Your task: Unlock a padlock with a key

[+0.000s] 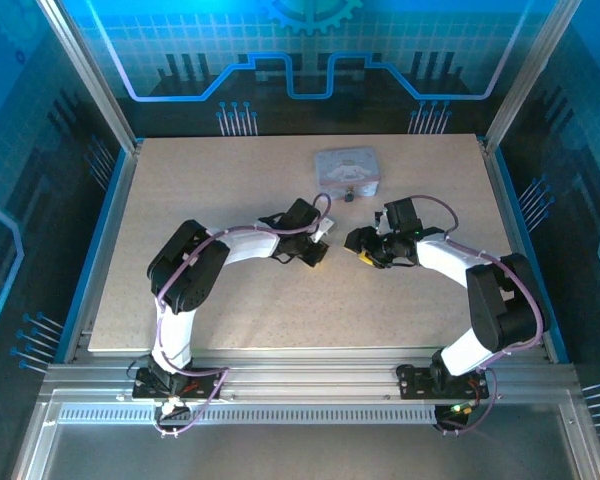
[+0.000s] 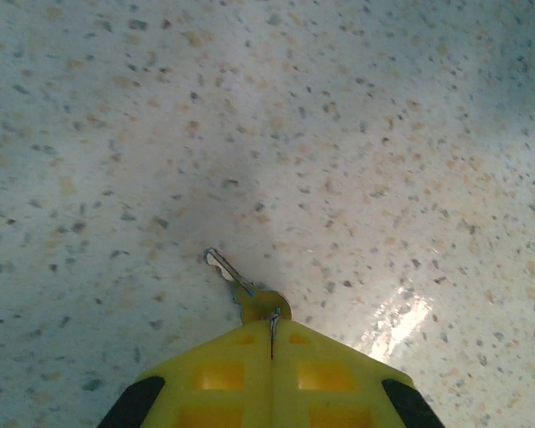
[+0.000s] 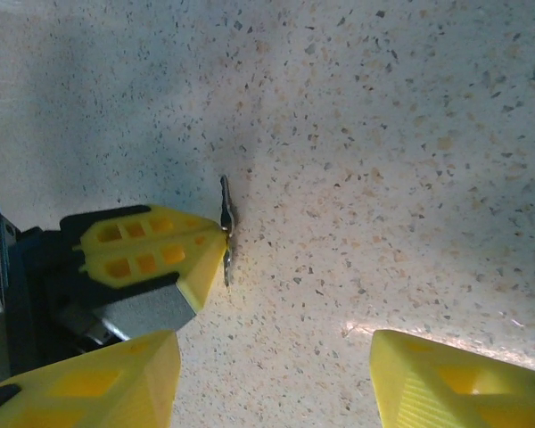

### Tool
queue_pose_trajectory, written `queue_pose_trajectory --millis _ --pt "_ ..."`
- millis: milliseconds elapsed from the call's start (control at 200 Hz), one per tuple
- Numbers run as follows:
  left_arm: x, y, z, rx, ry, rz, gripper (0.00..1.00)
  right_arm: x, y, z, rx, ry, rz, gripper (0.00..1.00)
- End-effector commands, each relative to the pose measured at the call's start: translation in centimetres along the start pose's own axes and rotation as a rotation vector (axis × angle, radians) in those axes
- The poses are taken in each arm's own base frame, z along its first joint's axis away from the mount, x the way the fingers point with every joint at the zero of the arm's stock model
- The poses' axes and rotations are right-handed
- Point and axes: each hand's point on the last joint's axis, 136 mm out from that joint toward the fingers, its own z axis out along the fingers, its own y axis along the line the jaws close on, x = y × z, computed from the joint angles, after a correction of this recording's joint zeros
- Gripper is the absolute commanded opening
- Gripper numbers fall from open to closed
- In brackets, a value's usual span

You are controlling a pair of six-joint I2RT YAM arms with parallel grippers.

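My left gripper is shut on the round head of the key. The key's thin grey blade sticks out from the fingertips, just above the speckled tabletop. In the right wrist view the same key shows edge-on at the tip of the left gripper's yellow fingers. My right gripper stands open, facing the left one, with nothing between its fingers. From above, the two grippers nearly meet at mid-table. The small dark padlock hangs from the clasp on the front of the tin, behind both grippers.
A pale lavender tin sits at the back centre of the table. Metal frame rails and blue walls border the tabletop on all sides.
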Motion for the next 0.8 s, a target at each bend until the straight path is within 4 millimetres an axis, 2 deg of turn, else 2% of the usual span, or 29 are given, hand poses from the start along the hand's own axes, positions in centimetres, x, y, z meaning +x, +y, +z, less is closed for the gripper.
queue_pose_trajectory --millis 0,110,210,365,550,795 --pt "1.8 0.5 -1.1 -0.053 0.063 -0.011 0.04 0.1 -0.8 0.2 0.007 0.010 0.037 0.59" --pt "2.3 1.4 -1.6 -0.107 0.092 -0.073 0.30 0.2 -1.1 0.3 0.013 0.012 0.037 0.59" --pt "2.3 1.4 -2.0 -0.120 0.096 -0.120 0.40 0.3 -1.2 0.2 0.020 0.013 0.033 0.59" --pt "1.4 1.1 -2.5 -0.113 0.094 -0.166 0.42 0.3 -1.3 -0.1 0.031 0.009 0.019 0.59" --pt "0.1 0.8 -2.9 -0.123 0.090 -0.288 0.37 0.2 -1.6 -0.7 0.041 -0.003 0.009 0.59" --pt "-0.2 -0.5 -1.8 -0.141 0.127 -0.289 0.37 0.3 -1.9 -1.1 0.043 -0.001 0.004 0.59"
